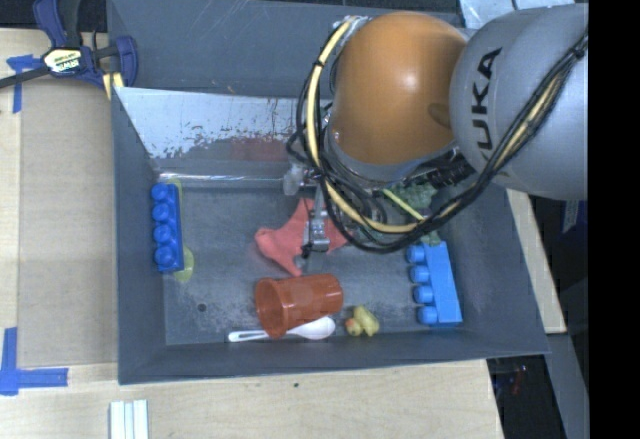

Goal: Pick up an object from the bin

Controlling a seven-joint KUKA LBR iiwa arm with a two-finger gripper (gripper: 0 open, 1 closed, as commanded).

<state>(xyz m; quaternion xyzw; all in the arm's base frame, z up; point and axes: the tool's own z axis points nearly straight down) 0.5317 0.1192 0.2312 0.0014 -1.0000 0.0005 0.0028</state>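
My gripper (315, 232) hangs over the pink scrap (272, 243) beside the cup (298, 302), probably because the scrap lies free. Open or closed, I cannot tell.

The widest open floor of the bin (225, 217) lay left of centre, between the blue studded block (165, 225) along the left wall and the crumpled pink piece (280, 243) below my pincer (316, 237). The near side was crowded with an orange cup (298, 301) on its side, a white spoon (295, 332) close under it and a small yellow thing (362, 324) beside them. Another blue block (436, 285) stood by the right wall. My own wrist (395, 87) overhung the far right floor.
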